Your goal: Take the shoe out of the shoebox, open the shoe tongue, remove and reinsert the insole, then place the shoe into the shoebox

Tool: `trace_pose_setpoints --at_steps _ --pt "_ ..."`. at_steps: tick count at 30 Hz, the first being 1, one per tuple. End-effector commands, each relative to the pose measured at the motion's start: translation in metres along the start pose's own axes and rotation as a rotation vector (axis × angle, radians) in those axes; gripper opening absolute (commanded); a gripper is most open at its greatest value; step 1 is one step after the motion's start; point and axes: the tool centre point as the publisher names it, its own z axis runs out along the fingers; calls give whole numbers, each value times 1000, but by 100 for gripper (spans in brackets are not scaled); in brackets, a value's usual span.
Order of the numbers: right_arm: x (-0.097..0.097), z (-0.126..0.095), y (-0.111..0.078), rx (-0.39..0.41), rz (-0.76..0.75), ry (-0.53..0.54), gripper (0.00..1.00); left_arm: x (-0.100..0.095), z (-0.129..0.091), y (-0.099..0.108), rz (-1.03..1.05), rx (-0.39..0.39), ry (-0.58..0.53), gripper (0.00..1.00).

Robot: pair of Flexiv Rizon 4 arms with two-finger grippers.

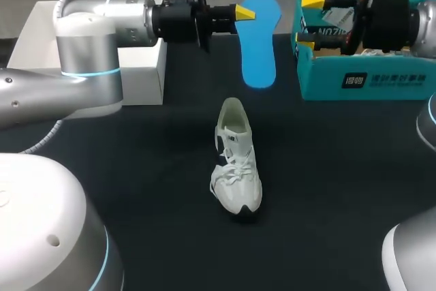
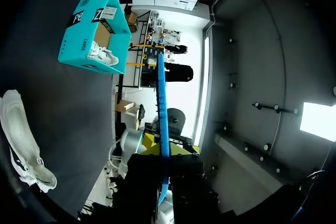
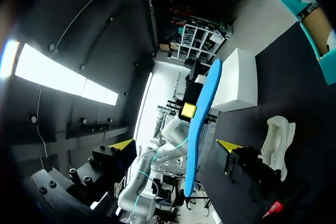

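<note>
My left gripper (image 1: pixel 246 13) hangs over the table's far middle, shut on the toe end of a blue insole (image 1: pixel 259 42), which hangs down from it. In the left wrist view the insole (image 2: pixel 161 98) runs edge-on out from between the fingers of the left gripper (image 2: pixel 164 153). A white sneaker (image 1: pixel 237 158) lies on the black table in the middle, toe toward me. My right gripper (image 1: pixel 310 20) stands open at the teal shoebox's (image 1: pixel 381 80) left end, facing the insole (image 3: pixel 202 124) and apart from it. Its fingers (image 3: pixel 228 145) are empty.
A white box lid (image 1: pixel 139 66) stands at the far left behind my left arm. Inside the shoebox (image 2: pixel 84 40) a second white shoe (image 2: pixel 102 53) shows. The black tabletop (image 1: pixel 136 168) spreads around the sneaker (image 3: pixel 275 140).
</note>
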Motion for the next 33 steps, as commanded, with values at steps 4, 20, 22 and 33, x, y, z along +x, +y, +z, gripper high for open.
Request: trace_pose_setpoints --at_steps 4,20,22,33 --pt "-7 -1 9 42 12 83 100 3 -1 4 0 -8 -4 0" --pt "-16 -3 3 118 50 -50 100 6 -1 7 6 -27 -12 0" --pt "-16 -3 3 118 50 -50 100 6 -1 7 14 -27 -16 0" --pt "-16 -3 3 118 50 -50 100 9 0 16 536 8 -128 0"
